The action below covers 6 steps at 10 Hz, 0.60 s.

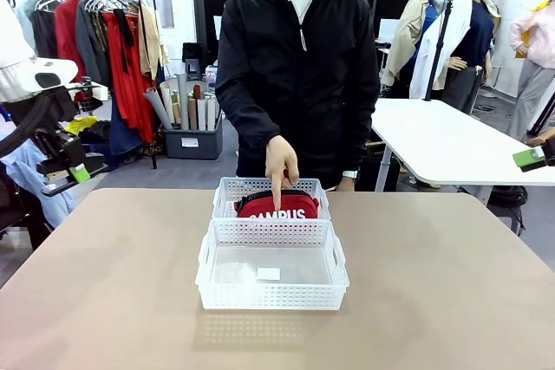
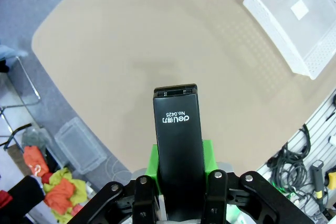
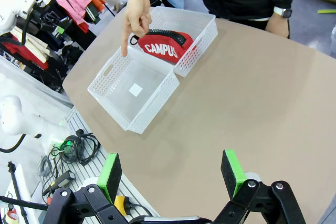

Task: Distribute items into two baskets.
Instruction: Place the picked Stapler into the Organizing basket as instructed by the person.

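You can read white "CAMPUS" lettering on the red pouch (image 3: 163,46); in the front view the same pouch (image 1: 277,206) shows it with the first letter cut off by the basket rim. The black stapler (image 2: 178,145) has "deli" plus "No.0425" printed in white, upside down in the left wrist view.

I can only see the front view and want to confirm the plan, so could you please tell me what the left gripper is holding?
Observer: The left gripper is shut on the black stapler, held above the table.
Operator: Thank you. Is the right gripper free?
Observer: Yes, the right gripper is open with nothing between its green pads.
Operator: And where is the person pointing?
Observer: In the right wrist view, the person's hand points a finger down into the near basket, beside the red pouch.
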Motion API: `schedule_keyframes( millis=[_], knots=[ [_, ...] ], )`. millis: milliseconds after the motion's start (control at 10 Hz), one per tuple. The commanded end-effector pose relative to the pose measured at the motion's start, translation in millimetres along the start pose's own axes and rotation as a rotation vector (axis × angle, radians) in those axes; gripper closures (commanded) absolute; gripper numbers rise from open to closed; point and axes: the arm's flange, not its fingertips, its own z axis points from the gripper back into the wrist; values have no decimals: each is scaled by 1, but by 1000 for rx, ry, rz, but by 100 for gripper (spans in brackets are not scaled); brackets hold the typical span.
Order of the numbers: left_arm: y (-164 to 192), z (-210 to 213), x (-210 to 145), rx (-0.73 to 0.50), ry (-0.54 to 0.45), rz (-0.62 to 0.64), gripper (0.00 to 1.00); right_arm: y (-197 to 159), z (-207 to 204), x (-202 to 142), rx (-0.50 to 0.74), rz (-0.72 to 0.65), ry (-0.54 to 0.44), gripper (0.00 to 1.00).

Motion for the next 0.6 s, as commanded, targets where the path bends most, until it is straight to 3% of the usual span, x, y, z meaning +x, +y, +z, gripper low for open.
schedule_keyframes(
  millis=[0, 500],
  knots=[
    [1, 4, 0, 10, -6, 0, 100, 1, 1, 1, 1, 3, 0, 0],
    [1, 4, 0, 10, -6, 0, 100, 1, 1, 1, 1, 3, 0, 0]
  ],
)
